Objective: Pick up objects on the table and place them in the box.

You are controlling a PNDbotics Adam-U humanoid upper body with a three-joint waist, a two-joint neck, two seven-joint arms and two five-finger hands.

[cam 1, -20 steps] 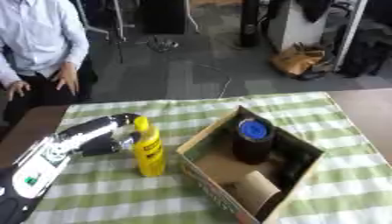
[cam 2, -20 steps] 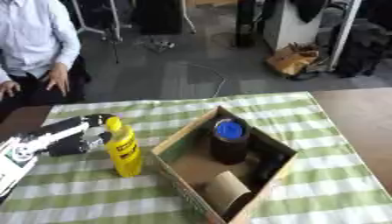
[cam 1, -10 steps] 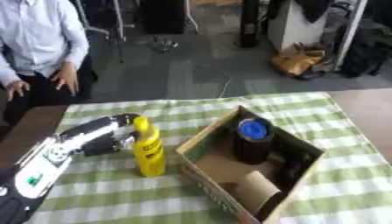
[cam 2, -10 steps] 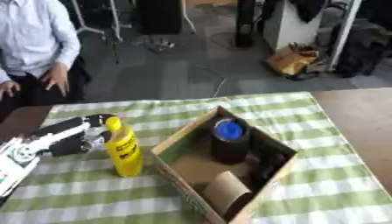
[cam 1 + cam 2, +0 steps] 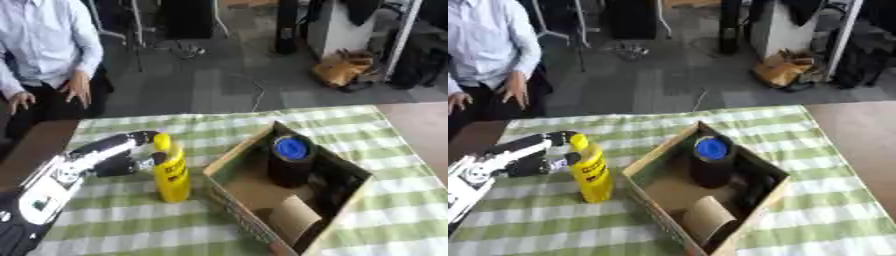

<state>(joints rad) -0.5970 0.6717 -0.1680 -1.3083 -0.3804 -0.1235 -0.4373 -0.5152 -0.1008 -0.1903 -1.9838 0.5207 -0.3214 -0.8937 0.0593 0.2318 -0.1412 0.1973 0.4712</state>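
A yellow bottle (image 5: 171, 172) stands upright on the green checked tablecloth (image 5: 114, 227), just left of the cardboard box (image 5: 227, 172). My left hand (image 5: 124, 156) comes in from the lower left and touches the bottle's upper part and cap, fingers curled beside it. In the box stand a dark can with a blue lid (image 5: 289, 160), a brown cardboard roll (image 5: 293, 220) and a dark object by the right wall. My right hand shows in no view.
The table's bare wood shows at the right edge (image 5: 420, 130) and at the left (image 5: 35, 145). A person sits beyond the far left of the table. Floor clutter lies behind the table.
None in the hand or the bottle; the whole picture has shifted slightly.
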